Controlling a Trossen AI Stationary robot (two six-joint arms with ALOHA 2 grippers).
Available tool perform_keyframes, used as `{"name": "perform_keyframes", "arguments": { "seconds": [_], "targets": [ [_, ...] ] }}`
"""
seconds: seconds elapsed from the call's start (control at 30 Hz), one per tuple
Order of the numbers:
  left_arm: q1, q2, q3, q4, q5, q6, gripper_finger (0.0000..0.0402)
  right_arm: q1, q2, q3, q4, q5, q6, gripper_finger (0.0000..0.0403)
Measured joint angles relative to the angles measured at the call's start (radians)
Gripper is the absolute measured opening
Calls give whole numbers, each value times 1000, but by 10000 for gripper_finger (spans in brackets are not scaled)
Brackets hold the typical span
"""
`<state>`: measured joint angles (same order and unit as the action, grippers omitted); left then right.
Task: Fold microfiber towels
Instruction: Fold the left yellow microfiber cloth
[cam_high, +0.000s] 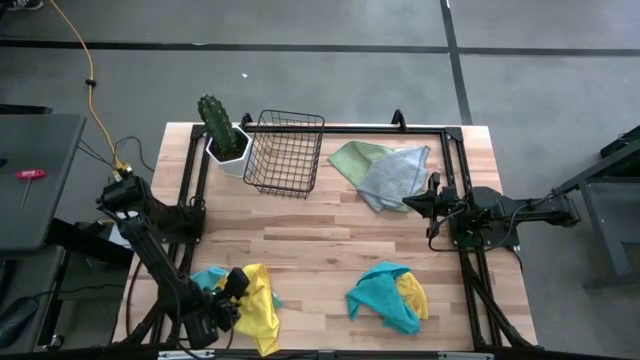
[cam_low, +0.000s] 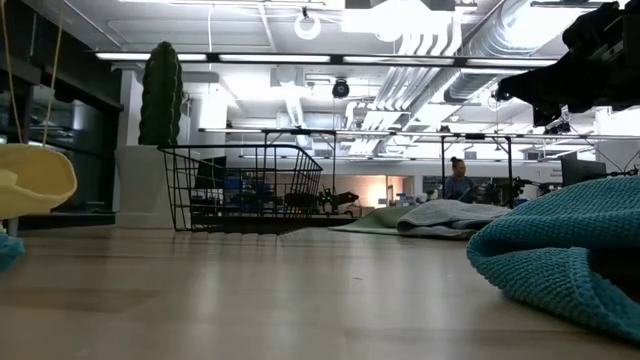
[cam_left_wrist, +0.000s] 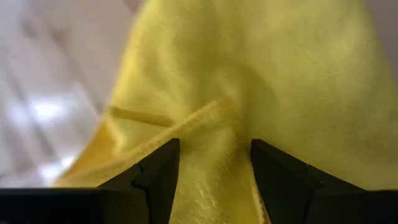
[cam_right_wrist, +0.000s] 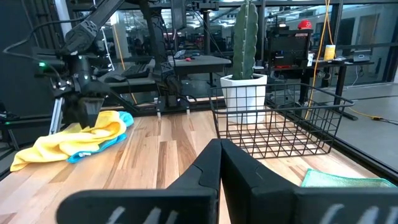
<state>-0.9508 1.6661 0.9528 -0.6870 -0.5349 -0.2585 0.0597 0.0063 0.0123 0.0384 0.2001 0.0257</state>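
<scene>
Left claw apart over yellow towel, near left of bench. Right claw together, idle at far right, beside grey towel.

grey floor crossed by dark lines, open ceiling with pipes and strip lights, distant desks, a seated person
</scene>
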Motion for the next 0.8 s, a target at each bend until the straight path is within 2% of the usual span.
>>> {"name": "perform_keyframes", "arguments": {
  "seconds": [0.1,0.27,0.43,0.8],
  "targets": [
    [0,-1,37,-77,-71,0,186,0,0,0,0,0,0,0],
    [4,-2,82,-180,-116,28,186,0,0,0,0,0,0,0],
    [4,-2,132,-253,-214,28,186,0,0,0,0,0,0,0],
    [6,-2,151,-259,-169,-64,186,0,0,0,0,0,0,0]
  ]
}}
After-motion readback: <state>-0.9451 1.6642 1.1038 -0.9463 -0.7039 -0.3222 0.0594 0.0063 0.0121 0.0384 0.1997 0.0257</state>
